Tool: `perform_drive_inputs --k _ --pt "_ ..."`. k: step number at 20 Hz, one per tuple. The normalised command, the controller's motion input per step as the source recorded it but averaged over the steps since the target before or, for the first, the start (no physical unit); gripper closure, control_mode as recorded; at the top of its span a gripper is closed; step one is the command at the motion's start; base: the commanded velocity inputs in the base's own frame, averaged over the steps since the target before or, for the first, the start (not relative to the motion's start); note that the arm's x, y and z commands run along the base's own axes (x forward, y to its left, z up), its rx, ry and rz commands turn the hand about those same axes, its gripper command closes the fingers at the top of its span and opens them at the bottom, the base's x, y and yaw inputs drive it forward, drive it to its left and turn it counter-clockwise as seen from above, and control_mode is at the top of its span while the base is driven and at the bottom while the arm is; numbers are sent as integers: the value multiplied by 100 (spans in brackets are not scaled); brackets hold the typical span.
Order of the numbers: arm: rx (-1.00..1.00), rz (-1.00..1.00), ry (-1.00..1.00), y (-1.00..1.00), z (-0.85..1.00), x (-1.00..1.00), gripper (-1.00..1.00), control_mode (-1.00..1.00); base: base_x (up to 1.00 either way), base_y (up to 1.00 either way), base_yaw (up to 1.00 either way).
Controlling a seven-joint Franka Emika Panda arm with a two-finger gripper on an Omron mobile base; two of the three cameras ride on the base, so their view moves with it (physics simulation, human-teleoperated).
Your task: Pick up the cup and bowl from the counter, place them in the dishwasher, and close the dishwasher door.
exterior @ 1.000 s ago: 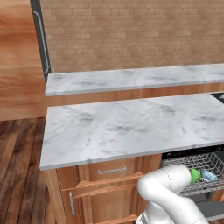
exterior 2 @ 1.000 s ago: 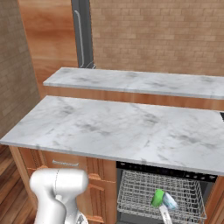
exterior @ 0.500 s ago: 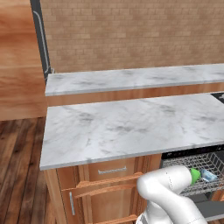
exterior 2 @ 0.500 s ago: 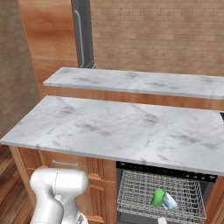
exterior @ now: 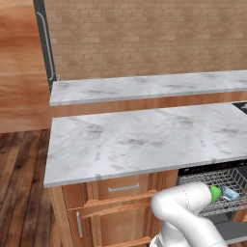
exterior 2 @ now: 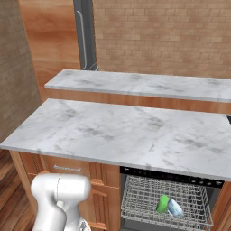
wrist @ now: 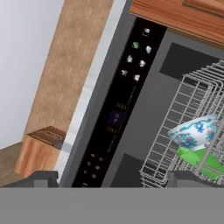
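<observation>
Nearest to us in the hand view, the gripper shows as two dark fingertips set far apart at the bottom edge – jaws spread wide, nothing btwn them, so it's released. Just past the tips lies the dishwasher control panel, its black strip w/ small buttons & icons running diagonally across the view, grey panel beside it.

Beyond the control panel we see the dishwasher w/ its grey wire rack pulled out below the counter. In the rack the cup lies on its side, bright green, & the bowl sits touching it, tipped up on edge – hand view shows its pale body w/ a blue-green pattern. From the left base view both sit near the rack's middle, cup partly behind our white arm, bowl just beside it.

Left of the dishwasher are wooden drawer fronts w/ metal handles. Farther back runs the narrower marble ledge, then the brick wall.
</observation>
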Motion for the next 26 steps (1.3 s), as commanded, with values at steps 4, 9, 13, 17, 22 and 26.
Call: perform_drive_inputs --k 4,9,13,17,22,26 --pt "0 0 -11 -14 -24 -38 -100 -100 0 0 0" --pt "0 0 -5 -1 -51 -16 -100 -100 0 0 0" --pt "0 0 0 0 -63 -14 -100 -100 0 0 0" --pt "-1 0 0 0 -73 -16 -100 -100 0 0 0" --pt "-3 0 0 -10 -67 -14 -100 -100 0 0 0" --pt "-5 0 -1 -25 -50 0 -100 -100 0 0 0"
